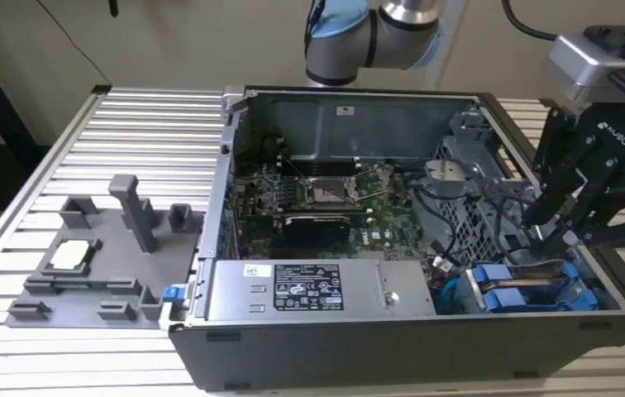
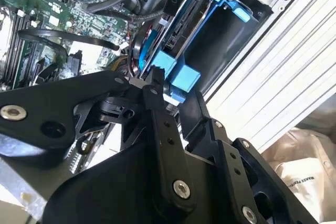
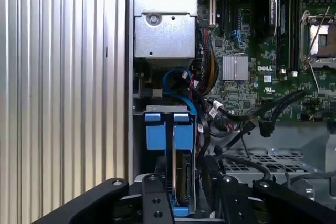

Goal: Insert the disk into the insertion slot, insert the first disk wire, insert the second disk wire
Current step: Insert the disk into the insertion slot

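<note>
The slatted aluminium table (image 1: 81,149) carries an open desktop computer case (image 1: 401,351) lying on its side. Above the case's far wall stands the robot arm (image 1: 374,37). On the exterior view's left sits a grey moulded parts holder (image 1: 125,285).

Inside the case, the green motherboard (image 1: 324,207) fills the middle. A silver power supply (image 1: 302,289) lies along the near wall and bears a black label with white print and symbols. The grey perforated drive cage (image 1: 473,207) occupies the exterior view's right.

The black gripper (image 1: 547,238) has white lettering on its body. It hangs above the disk (image 1: 511,296), toward the case's right end, with its fingertips clear of it. It does not clamp the disk.

The disk sits in the insertion slot (image 3: 165,109), standing on its thin edge. Its long axis runs along the case's near wall. The two squared blue tabs of its frame point toward the power supply. In the first wrist view the disk (image 3: 182,177) shows a silver-grey metal edge between bright blue plastic, with the gripper (image 3: 189,203) above it.

A blue cable (image 3: 176,74) loops between the slot and the power supply, and black cables (image 3: 252,116) lie beside it.
</note>
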Controlling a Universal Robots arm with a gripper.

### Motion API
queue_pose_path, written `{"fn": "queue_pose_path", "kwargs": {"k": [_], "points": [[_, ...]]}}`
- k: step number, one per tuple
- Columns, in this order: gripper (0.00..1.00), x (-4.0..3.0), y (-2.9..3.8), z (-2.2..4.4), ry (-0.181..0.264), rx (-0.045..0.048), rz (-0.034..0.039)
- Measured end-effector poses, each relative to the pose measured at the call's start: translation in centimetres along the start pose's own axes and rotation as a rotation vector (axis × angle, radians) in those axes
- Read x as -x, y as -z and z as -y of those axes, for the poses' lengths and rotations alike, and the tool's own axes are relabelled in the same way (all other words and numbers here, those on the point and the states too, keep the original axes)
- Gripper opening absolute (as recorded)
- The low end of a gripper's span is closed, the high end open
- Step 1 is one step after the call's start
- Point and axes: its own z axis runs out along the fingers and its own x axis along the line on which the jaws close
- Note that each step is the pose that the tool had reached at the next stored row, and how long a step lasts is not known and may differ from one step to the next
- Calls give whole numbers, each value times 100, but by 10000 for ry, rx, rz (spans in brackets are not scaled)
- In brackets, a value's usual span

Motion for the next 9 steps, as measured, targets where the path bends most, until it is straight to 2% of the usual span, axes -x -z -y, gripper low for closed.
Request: {"fn": "queue_pose_path", "kwargs": {"k": [2, 4, 7, 9], "points": [[40, 1, 1, 0, 23, -215, 231], [40, 0, 0, 0, 51, -467, 425], [40, 0, 1, 0, 92, -867, 652], [40, -2, 1, 0, 111, -1015, 834]]}}
